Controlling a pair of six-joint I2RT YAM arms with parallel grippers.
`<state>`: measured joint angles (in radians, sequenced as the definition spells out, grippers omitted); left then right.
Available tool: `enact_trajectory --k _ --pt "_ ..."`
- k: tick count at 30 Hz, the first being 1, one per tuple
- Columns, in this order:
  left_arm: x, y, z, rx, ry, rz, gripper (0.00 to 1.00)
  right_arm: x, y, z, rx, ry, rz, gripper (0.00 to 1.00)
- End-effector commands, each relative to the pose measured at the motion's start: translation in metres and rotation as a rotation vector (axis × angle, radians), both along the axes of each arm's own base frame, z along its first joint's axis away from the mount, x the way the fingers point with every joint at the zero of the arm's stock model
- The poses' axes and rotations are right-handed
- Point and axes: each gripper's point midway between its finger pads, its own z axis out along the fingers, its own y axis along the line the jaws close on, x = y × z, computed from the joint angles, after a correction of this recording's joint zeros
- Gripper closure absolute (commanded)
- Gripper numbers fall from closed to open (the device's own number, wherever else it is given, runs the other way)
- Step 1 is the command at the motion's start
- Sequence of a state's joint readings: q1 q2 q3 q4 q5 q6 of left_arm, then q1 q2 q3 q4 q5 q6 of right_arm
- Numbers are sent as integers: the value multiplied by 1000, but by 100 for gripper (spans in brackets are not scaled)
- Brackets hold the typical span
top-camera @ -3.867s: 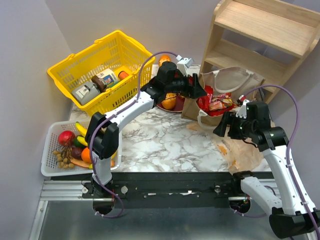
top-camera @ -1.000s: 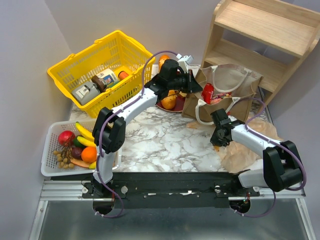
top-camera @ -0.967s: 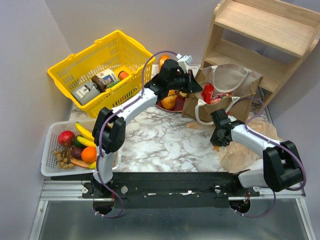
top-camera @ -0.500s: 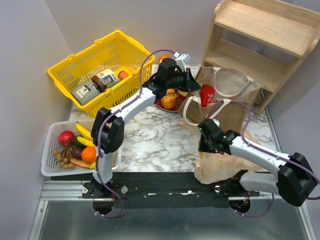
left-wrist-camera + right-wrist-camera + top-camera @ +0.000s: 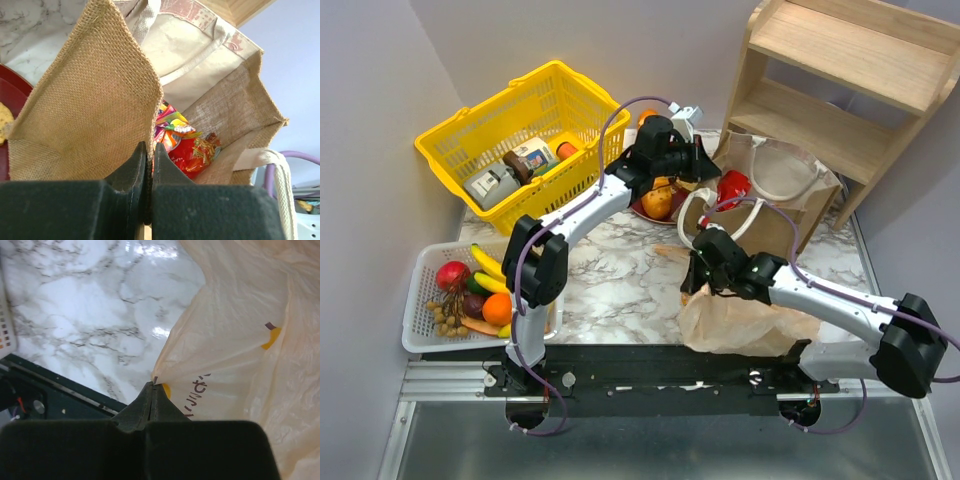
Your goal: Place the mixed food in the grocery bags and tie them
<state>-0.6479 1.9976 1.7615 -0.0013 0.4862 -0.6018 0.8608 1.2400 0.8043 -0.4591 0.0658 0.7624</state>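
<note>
Burlap bag point(image 5: 85, 115) is pinched tight at its wall by the left pincer point(image 5: 149, 150), crisp packets point(image 5: 192, 150) seen inside. Plastic bag point(image 5: 240, 350), slumped on the desk point(image 5: 90, 305), is gripped at its edge by the fully closed right pincer point(image 5: 151, 389).

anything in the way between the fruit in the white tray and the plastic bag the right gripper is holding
No object lies on the marble between the white tray and the plastic bag in the right gripper. Only the left arm's elbow stands beside the tray, on that line.
</note>
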Motion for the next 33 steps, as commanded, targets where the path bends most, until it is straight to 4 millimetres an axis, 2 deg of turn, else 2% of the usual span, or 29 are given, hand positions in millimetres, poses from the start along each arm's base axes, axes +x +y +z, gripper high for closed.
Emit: enact_trajectory --k 1,2,3,4,5,7,8,10,11,14,15,17,18,19,20,21,22,23,24,25,26,27,28,29,30,32,33 --pt "1 13 40 -15 -92 7 85 23 47 47 158 -154 108 99" --pt "1 18 45 -16 -100 12 76 26 50 48 157 -161 109 99" --pt "6 27 40 -1 -87 32 69 30 53 53 161 -175 110 99" --pt "8 33 39 10 -88 46 63 33 56 48 147 -172 117 99" --pt "7 41 46 8 -97 62 50 35 63 51 160 -180 134 99" --pt "12 60 42 26 -89 101 36 42 71 59 183 -207 144 99" --pt "10 71 53 26 -116 122 27 41 81 60 216 -201 177 99" --pt "16 92 49 59 -113 186 20 46 92 69 240 -218 198 99" --pt "13 102 61 60 -139 207 14 48 97 66 239 -215 207 99" --pt "20 136 53 118 -120 311 4 53 109 76 259 -239 237 99" --pt "15 150 58 140 -125 339 3 55 111 76 260 -243 243 99" --pt "18 176 49 202 -113 425 1 58 115 82 268 -264 250 99" --pt "8 189 52 250 -127 438 1 60 117 84 270 -271 253 99" --pt "8 206 46 307 -130 504 1 62 119 84 263 -279 258 99" --pt "-2 219 55 331 -156 534 1 65 120 87 262 -291 256 99" --pt "-11 232 50 378 -148 559 1 70 124 95 268 -312 255 99" --pt "-19 242 33 434 -140 561 1 74 126 93 254 -317 255 99" --pt "-27 252 30 462 -143 582 1 78 126 94 245 -326 245 99" --pt "-44 261 37 459 -162 582 1 85 129 105 247 -351 238 99" --pt "-56 267 17 492 -136 567 1 89 130 107 233 -367 243 99" --pt "-66 269 12 498 -135 544 1 94 130 103 206 -368 237 99" --pt "-83 271 18 470 -149 516 1 97 131 105 202 -375 239 99" --pt "-94 272 2 484 -125 487 1 102 133 115 208 -393 239 99" --pt "-103 273 -3 479 -110 472 1 108 131 111 194 -386 230 99" --pt "-117 271 -1 456 -109 430 1 112 130 112 193 -387 223 99" --pt "-130 271 -16 446 -78 387 1 119 129 117 204 -391 218 99" --pt "-140 263 -10 394 -90 335 1 121 130 116 204 -389 218 99"
